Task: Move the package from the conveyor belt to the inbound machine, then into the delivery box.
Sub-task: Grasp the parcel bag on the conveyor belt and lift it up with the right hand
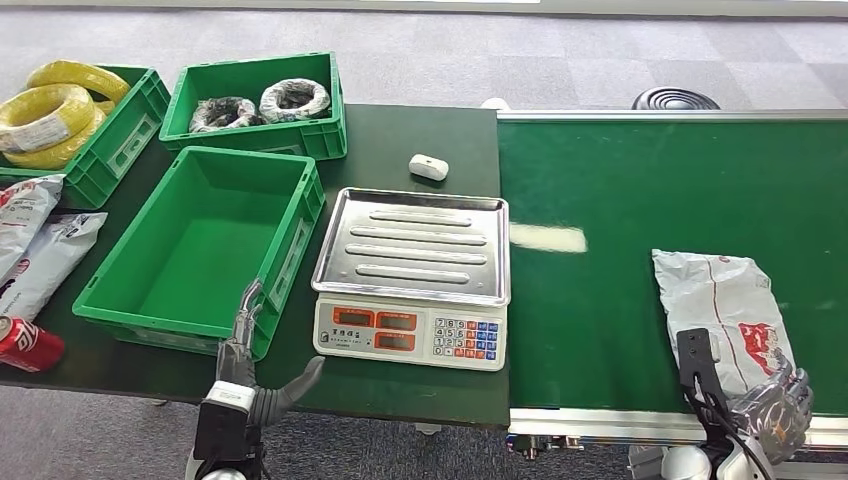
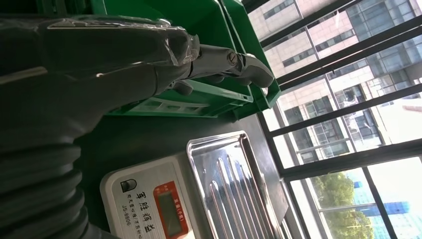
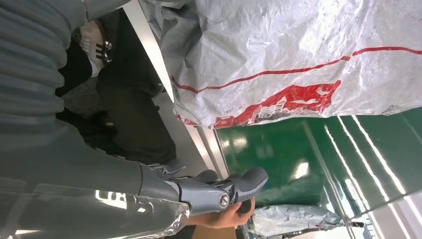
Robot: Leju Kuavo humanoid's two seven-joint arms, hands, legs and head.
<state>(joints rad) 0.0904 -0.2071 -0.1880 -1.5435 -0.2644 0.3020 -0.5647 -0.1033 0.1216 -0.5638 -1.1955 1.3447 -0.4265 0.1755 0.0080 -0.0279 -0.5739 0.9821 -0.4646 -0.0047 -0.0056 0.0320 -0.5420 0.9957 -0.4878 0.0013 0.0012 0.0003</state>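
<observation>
Grey crinkled plastic package bears red printing.

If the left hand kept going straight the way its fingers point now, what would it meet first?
Most likely nothing on the table. The left hand is open, its fingers pointing forward and up, above the near wall of the empty green bin; depth is unclear.

1. The head view looks forward and down from high on the robot, over the table and the conveyor belt
2. The left wrist view sits close behind the left hand, turned sideways, facing the scale and green crate, both shared with the head view
3. The right wrist view, also turned, looks closely past the right hand at the package on the belt, shared with the head view
</observation>
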